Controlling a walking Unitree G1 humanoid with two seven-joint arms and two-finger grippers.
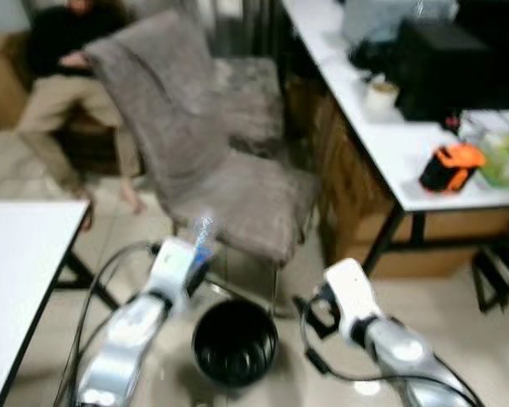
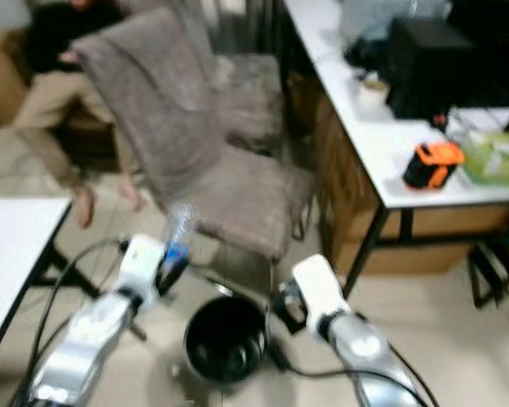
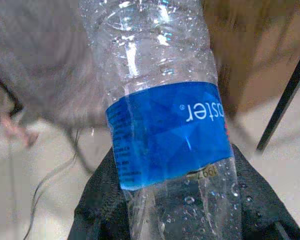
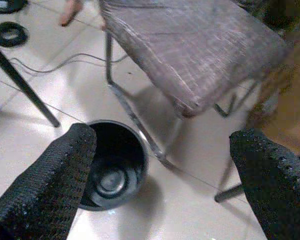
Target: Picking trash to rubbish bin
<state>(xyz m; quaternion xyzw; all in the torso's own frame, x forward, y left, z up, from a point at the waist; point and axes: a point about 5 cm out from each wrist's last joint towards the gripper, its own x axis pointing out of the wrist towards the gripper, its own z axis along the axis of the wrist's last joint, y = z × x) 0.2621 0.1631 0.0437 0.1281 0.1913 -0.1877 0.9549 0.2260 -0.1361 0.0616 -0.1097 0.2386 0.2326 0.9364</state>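
Observation:
A clear plastic water bottle (image 3: 162,115) with a blue label is held in my left gripper (image 1: 197,264), which is shut on it just left of and above the black rubbish bin (image 1: 235,339). The bottle (image 1: 204,233) sticks up from the fingers in front of the chair seat. The bin stands on the tiled floor between my two arms, and it also shows below in the right wrist view, bin (image 4: 112,165). My right gripper (image 4: 165,185) hangs to the right of the bin, open with nothing between its fingers (image 4: 50,185).
A grey fabric-covered chair (image 1: 237,186) stands right behind the bin. A white desk (image 1: 407,144) with an orange object (image 1: 451,165) and dark boxes runs along the right. A white table (image 1: 21,254) is at the left. A person (image 1: 64,76) sits at the back left. Cables lie on the floor.

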